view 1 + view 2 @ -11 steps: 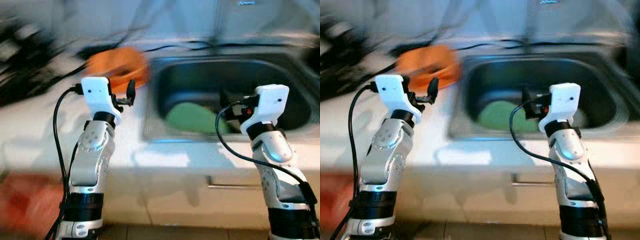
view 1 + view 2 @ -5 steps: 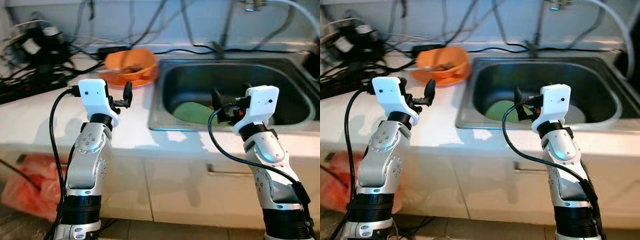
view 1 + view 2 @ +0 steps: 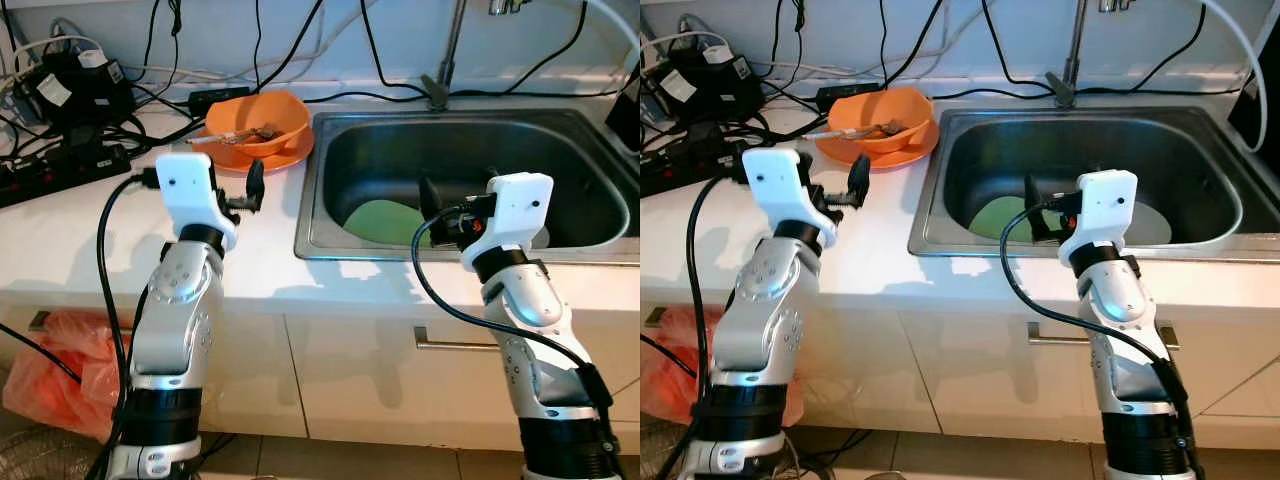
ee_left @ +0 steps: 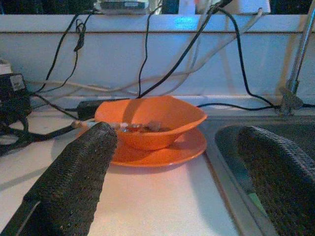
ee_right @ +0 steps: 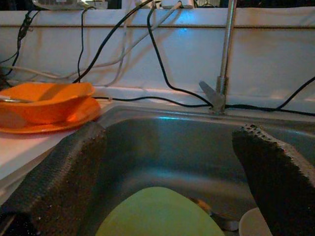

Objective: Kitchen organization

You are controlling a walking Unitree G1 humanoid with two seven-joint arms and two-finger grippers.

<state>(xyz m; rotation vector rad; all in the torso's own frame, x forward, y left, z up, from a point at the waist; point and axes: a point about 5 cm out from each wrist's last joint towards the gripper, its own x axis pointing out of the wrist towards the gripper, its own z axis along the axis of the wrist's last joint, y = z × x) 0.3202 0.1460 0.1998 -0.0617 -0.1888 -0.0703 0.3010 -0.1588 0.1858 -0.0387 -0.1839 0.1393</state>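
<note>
We are holding our left gripper (image 4: pixel 172 172) with its jaws spread wide and empty above the white counter (image 3: pixel 90 225), facing the orange bowl (image 3: pixel 258 120) on its orange plate (image 4: pixel 170 150). Our right gripper (image 5: pixel 172 177) is hanging equally wide and empty over the steel sink (image 3: pixel 330 135), where 1 green plate (image 3: pixel 385 220) is lying.

No words or numbers can be read here. The black plug boxes (image 3: pixel 75 95) at the back of the white surface (image 3: pixel 70 230) have small pale stickers, but the print on them is too tiny and blurry to make out.
</note>
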